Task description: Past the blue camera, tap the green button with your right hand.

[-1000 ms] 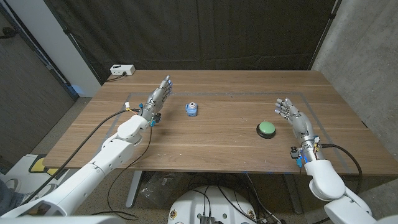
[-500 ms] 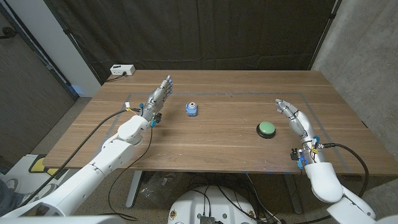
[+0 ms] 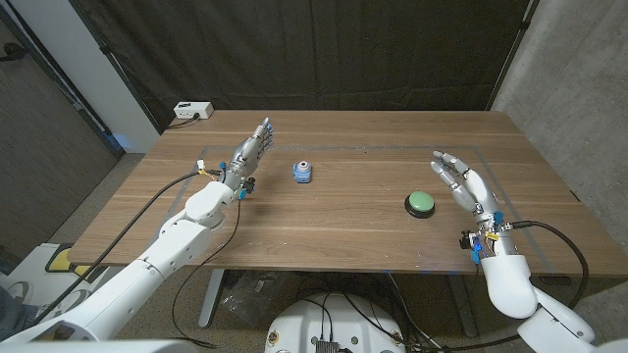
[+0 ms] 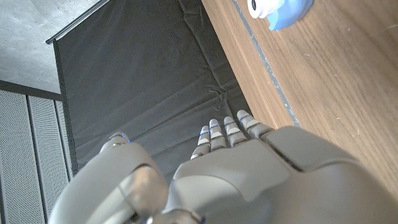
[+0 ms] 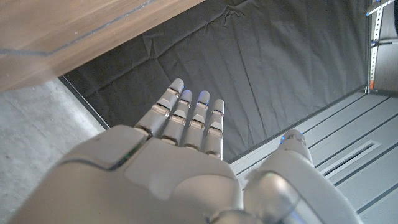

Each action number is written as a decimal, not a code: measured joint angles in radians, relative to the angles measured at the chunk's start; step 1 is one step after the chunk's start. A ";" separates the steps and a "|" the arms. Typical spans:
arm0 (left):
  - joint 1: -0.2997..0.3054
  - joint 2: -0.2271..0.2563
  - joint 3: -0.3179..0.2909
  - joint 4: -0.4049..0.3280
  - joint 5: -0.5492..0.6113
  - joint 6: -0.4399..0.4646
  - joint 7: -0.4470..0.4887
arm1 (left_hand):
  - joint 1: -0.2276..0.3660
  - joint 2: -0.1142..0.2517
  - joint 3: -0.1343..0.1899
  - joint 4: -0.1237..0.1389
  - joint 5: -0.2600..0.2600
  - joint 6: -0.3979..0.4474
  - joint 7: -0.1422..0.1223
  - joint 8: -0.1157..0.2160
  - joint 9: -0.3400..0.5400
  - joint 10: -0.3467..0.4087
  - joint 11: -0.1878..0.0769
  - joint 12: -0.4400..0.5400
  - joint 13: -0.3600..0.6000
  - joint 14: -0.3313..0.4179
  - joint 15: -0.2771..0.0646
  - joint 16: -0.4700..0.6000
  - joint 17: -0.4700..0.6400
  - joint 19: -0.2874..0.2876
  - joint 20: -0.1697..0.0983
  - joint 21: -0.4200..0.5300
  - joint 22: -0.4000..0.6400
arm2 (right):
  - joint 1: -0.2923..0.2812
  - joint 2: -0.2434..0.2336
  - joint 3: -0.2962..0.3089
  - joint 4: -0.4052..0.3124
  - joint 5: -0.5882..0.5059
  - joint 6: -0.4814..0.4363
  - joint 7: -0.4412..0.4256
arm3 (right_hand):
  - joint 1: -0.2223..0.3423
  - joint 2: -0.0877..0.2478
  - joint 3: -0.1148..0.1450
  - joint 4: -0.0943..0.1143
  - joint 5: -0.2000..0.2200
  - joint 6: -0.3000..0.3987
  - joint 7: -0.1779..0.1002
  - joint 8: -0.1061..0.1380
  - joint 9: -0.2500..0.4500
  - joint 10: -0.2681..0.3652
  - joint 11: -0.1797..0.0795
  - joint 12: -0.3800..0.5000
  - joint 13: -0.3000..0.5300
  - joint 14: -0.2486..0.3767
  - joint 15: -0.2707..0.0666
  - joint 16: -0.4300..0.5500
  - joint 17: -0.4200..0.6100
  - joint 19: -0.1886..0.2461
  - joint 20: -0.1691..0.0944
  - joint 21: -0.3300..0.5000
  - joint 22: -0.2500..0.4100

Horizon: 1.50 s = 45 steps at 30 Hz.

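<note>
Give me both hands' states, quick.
Left hand: open, fingers extended, holding nothing.
Right hand: open, fingers spread, holding nothing, beside the green button, not touching it.

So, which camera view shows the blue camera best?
The head view: the whole blue camera stands on the table, to the right of the left hand. The left wrist view cuts it at the edge.

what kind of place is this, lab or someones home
Most likely a robot test lab, not a home: a bare wooden table backed by a black curtain, a concrete wall, and just two props laid out, a blue camera and a green button.
</note>
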 measured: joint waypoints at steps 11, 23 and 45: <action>-0.004 -0.006 -0.001 0.014 -0.009 -0.005 -0.013 | 0.000 0.000 0.000 0.000 0.000 0.000 0.000 0.000 0.000 0.000 0.000 0.000 0.000 0.000 0.000 0.000 0.000 0.000 0.000 0.000 0.000 | -0.026 -0.039 -0.007 -0.072 -0.173 -0.160 -0.024 | 0.000 0.000 0.000 0.000 0.000 0.007 -0.007 0.000 0.000 0.004 -0.004 0.000 0.000 0.000 0.000 -0.005 0.000 -0.002 0.002 -0.008 0.003; -0.007 -0.016 0.001 0.029 -0.014 -0.025 -0.025 | 0.007 0.007 0.000 0.000 0.000 0.000 0.000 0.000 0.000 0.002 0.002 0.000 0.000 0.004 0.004 0.000 0.000 0.000 0.000 0.000 0.000 | -0.063 -0.112 -0.018 -0.150 -0.286 -0.320 0.015 | -0.006 0.006 -0.004 0.005 0.008 0.022 -0.003 0.000 0.000 -0.031 0.020 -0.023 0.000 -0.033 0.000 -0.016 0.000 -0.039 0.001 -0.020 0.005; -0.001 -0.017 0.004 0.022 -0.014 -0.027 -0.024 | 0.007 0.007 -0.004 -0.004 0.000 0.009 -0.002 0.000 0.000 0.009 -0.005 0.000 0.000 0.007 0.000 0.000 0.000 0.000 0.000 0.000 0.000 | -0.081 -0.197 -0.055 -0.218 -0.343 -0.516 0.112 | 0.004 0.036 0.003 0.011 0.018 0.053 0.003 0.000 0.000 -0.007 0.014 -0.024 0.003 -0.029 0.003 -0.012 0.000 -0.054 0.004 -0.024 0.005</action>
